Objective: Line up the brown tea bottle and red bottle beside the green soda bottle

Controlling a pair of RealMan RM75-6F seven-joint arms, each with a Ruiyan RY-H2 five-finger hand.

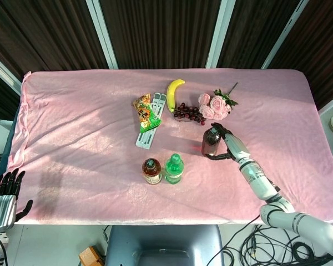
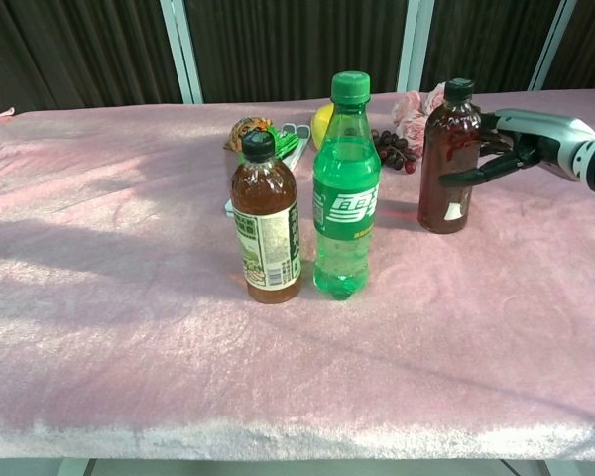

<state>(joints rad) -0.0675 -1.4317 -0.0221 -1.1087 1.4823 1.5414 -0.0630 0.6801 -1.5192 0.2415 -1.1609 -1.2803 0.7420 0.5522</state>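
Observation:
The red bottle (image 1: 210,142) (image 2: 448,159) stands right of centre on the pink cloth. My right hand (image 1: 230,146) (image 2: 521,139) grips it from the right, fingers behind it and thumb across its front. The green soda bottle (image 1: 173,169) (image 2: 345,188) stands upright near the front edge. Close against its left side is the brown tea bottle (image 1: 151,170) (image 2: 266,223). My left hand (image 1: 5,188) hangs off the table at the lower left, fingers spread, holding nothing.
Behind the bottles lie a banana (image 1: 175,87), dark grapes (image 1: 188,113), pink roses (image 1: 215,105), a snack packet (image 1: 146,112) and a white flat pack (image 1: 146,136). The table's front edge (image 2: 297,436) runs close below the two front bottles.

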